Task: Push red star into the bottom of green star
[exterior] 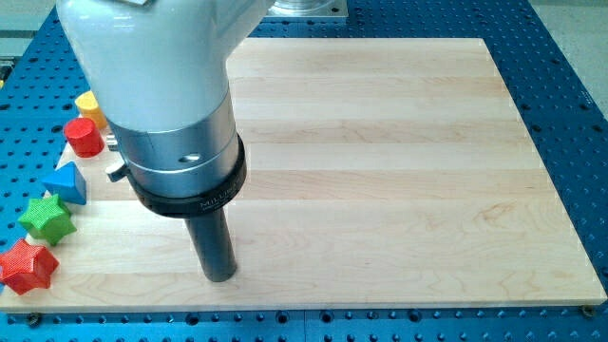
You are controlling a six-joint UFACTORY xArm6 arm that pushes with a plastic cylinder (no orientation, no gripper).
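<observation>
The red star lies at the view's bottom left, at the board's left edge. The green star sits just above it and slightly to the right, the two nearly touching. My tip rests on the board near its bottom edge, well to the right of both stars and about level with the red star. The arm's white and silver body hides the board's upper left part.
A blue triangular block, a red cylinder and a yellow block stand in a column along the left edge above the green star. The wooden board lies on a blue perforated table.
</observation>
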